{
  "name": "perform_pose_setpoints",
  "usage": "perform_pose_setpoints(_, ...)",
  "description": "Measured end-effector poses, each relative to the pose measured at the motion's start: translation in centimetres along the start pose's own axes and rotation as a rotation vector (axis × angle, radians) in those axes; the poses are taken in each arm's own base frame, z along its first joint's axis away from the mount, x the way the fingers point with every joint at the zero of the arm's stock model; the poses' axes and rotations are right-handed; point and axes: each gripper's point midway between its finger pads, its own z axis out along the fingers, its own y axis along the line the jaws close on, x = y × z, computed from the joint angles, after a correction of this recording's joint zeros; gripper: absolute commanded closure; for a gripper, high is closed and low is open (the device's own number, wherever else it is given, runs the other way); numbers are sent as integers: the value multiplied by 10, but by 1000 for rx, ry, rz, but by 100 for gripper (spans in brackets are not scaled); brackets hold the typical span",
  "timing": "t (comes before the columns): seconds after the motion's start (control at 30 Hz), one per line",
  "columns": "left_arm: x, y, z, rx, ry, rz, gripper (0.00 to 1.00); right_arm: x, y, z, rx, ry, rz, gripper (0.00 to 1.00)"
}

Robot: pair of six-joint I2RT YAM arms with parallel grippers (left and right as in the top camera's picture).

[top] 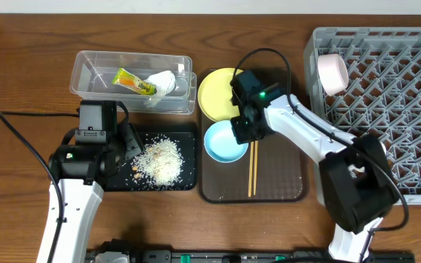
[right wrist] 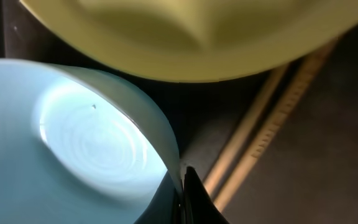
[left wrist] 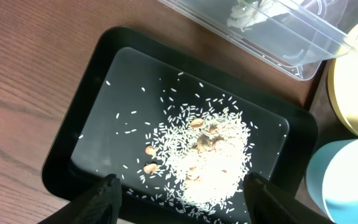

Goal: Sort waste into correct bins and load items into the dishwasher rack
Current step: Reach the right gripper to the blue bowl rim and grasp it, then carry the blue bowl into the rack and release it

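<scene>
Left arm point(top: 70, 201): white link, black joint housings.
Right arm point(top: 302, 130): white links, black joints, small green light point(top: 263, 93).
Cables point(top: 26, 139): thin, black, looping.
Left end effector point(left wrist: 184, 186): two black fingers point(left wrist: 101, 199).

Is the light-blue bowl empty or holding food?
Empty. The light-blue bowl shows a bare, clean inside in both the overhead and right wrist views.

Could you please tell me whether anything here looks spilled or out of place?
Nothing looks damaged. Loose rice grains with brown bits are strewn across the black tray, but all lie inside its rim. The light pink bowl stands on edge at the left side of the dishwasher rack, which looks deliberate.
</scene>
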Motion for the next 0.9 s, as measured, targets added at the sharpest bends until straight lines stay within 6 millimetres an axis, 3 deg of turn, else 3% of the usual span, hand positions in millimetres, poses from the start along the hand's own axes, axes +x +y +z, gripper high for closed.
perform_pose_setpoints(0.1, 0, 0, 0, 0, 0, 0, 34, -16, -24, -28, 52, -92, 41, 99)
perform_pose_setpoints(0.17, 0, 0, 0, 0, 0, 0, 34, -33, -51, -60, 106, -203, 86, 99)
perform_pose_setpoints(0.3, 0, 0, 0, 0, 0, 0, 34, -68, -114, -146, 271, -491, 183, 99)
perform_pose_setpoints(0.33, 0, 0, 0, 0, 0, 0, 34, -75, -136, -175, 343, -582, 218, 99)
perform_pose_setpoints(0.5, 0, 0, 0, 0, 0, 0, 34, -83, -215, -258, 647, -806, 343, 99)
perform_pose_setpoints(0.6, 0, 0, 0, 0, -1, 0, 34, -78, -261, -284, 827, -845, 410, 99)
perform_pose_setpoints(0.7, 0, 0, 0, 1, 0, 0, 34, -73, -302, -297, 961, -841, 447, 99)
perform_pose_setpoints(0.9, 0, 0, 0, 2, 1, 0, 34, -67, -371, -293, 1169, -768, 473, 99)
